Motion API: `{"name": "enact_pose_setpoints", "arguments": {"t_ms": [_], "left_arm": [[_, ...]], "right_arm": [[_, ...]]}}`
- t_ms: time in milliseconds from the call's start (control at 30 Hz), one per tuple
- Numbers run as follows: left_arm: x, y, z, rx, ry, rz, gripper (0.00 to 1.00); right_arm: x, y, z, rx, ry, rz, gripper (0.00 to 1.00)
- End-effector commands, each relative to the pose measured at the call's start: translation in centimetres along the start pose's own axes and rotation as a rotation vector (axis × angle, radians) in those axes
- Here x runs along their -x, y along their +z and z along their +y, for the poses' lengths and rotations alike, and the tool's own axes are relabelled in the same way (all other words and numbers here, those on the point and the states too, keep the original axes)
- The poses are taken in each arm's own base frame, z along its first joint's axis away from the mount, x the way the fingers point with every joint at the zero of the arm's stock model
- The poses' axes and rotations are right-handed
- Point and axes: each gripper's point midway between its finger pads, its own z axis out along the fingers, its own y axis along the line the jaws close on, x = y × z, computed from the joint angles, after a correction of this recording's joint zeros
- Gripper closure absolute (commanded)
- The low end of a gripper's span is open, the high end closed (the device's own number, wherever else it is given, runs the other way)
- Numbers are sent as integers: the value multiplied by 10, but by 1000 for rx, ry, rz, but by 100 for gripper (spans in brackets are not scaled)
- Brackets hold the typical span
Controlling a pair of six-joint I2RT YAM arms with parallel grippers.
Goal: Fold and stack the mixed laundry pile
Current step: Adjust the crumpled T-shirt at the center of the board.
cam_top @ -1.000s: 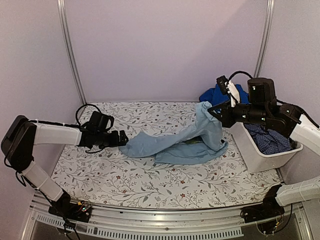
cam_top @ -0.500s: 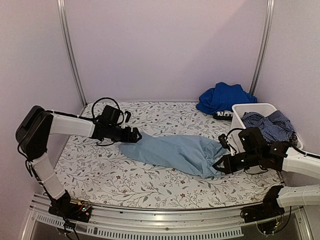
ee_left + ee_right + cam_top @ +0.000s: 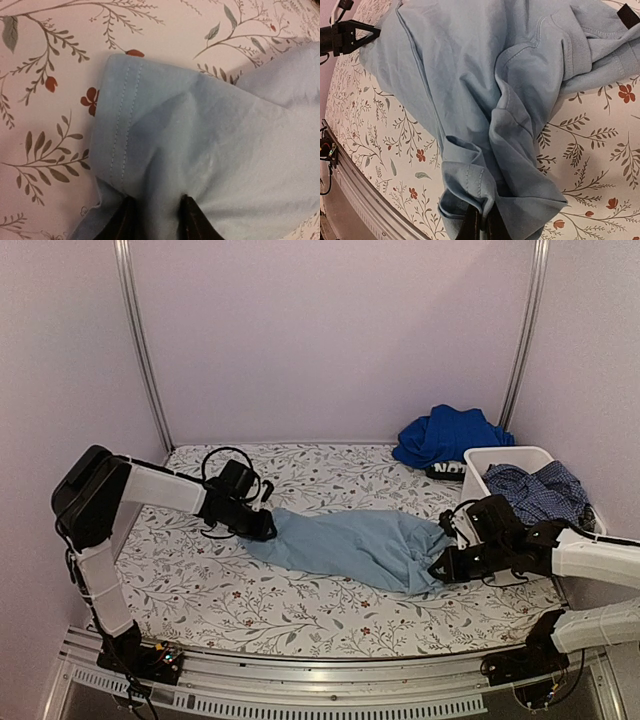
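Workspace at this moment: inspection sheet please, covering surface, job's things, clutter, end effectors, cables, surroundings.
Surface: leaf-and-flower table cover, flat.
Job's things: pale blue garment stretched out mid-table; royal blue garment heaped far right; dark check garment in the white tub.
Clutter: small black item beside the tub, unidentified.
End effectors: left end effector and right end effector each pinch an end of the pale blue garment.
Cables: black cable looping over left wrist.
Surroundings: plain walls, two metal uprights.
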Motion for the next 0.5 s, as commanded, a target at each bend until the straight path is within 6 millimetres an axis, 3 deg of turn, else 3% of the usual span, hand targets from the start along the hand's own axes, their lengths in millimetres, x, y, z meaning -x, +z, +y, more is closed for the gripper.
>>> {"name": "enact_pose_setpoints", "arguments": {"t_ms": [0, 133, 233, 367, 467], "left_arm": [[-28, -10, 4, 36, -5, 61, 82], [1, -16, 13, 81, -15, -32, 100], [43, -21, 16, 89, -27, -123, 100], [101, -42, 5, 83, 18, -277, 100], [104, -65, -7, 104, 116, -349, 100]], "right_arm": [[29, 4, -4, -11, 7, -76, 100], [68, 18, -17, 20, 34, -141, 100], [111, 30, -34, 7, 40, -183, 100], [186, 34, -49, -12, 13, -259, 100], [213, 34, -49, -19, -9, -263, 100]]}}
